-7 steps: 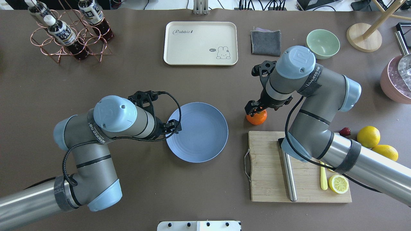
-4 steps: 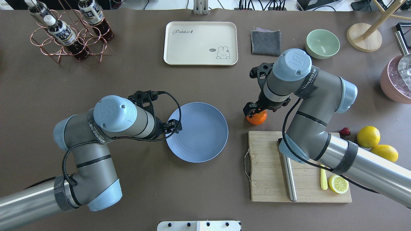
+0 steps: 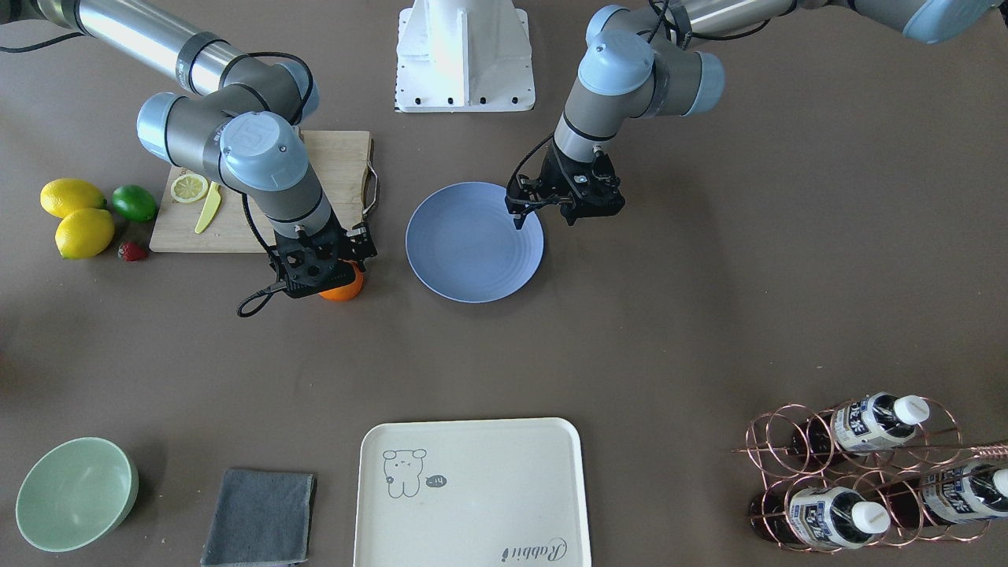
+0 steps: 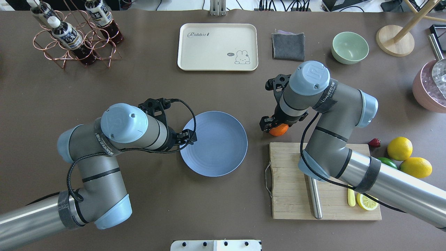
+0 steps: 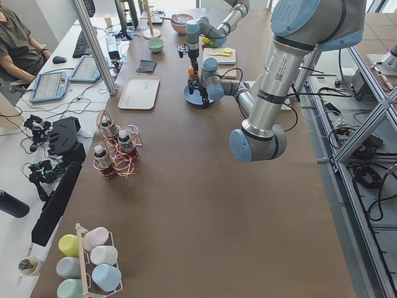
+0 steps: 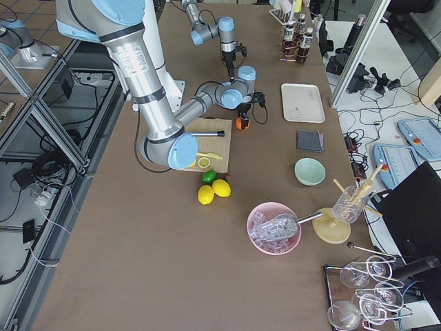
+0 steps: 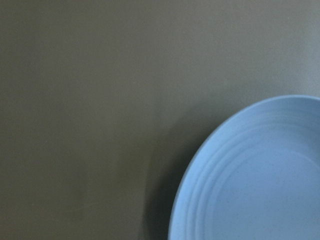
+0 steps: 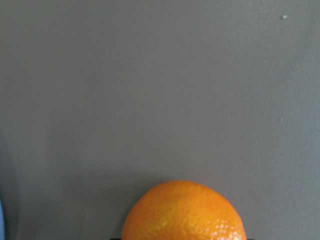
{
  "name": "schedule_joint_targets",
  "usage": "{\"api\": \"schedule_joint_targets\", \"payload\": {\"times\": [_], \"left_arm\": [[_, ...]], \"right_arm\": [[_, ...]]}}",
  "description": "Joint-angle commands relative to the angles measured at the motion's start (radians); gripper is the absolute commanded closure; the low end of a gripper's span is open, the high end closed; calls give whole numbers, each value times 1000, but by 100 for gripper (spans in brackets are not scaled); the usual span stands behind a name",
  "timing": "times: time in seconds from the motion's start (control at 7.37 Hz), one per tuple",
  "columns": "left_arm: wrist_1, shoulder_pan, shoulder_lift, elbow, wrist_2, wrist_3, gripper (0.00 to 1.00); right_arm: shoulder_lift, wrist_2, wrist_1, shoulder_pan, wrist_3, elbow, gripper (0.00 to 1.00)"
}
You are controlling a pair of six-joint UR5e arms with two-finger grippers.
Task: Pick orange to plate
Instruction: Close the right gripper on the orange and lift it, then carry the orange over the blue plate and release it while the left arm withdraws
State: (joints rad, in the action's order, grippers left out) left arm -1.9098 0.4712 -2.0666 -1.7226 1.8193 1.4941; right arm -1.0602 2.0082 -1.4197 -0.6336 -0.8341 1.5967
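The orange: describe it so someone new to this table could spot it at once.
Find the wooden cutting board on the table's right half in the overhead view. Just past its far left corner sits the orange, partly under the right arm. Unlike the yellow lemons, it is bright orange.

"Rabbit" txt, cream tray (image 4: 216, 48)

The orange (image 4: 279, 130) is right of the plate (image 4: 213, 143) — just behind the cutting board (image 4: 289, 181)
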Motion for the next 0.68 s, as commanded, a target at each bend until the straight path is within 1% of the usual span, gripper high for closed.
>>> {"api": "schedule_joint_targets", "payload": {"times": [0.0, 0.14, 0.27, 0.41, 0.54], "left_arm": [[0, 10, 0, -6, 0, 0, 3], [2, 36, 8, -32, 2, 0, 3], [5, 76, 37, -72, 5, -15, 3], [3, 111, 99, -95, 12, -108, 3], [2, 150, 152, -109, 14, -258, 3]], "right_arm": [[28, 10, -10, -14, 0, 6, 100], [95, 11, -60, -18, -13, 14, 100], [192, -3, -174, 9, -55, 17, 100], [227, -37, -182, 52, -127, 23, 100], [250, -95, -182, 122, -192, 20, 100]]}}
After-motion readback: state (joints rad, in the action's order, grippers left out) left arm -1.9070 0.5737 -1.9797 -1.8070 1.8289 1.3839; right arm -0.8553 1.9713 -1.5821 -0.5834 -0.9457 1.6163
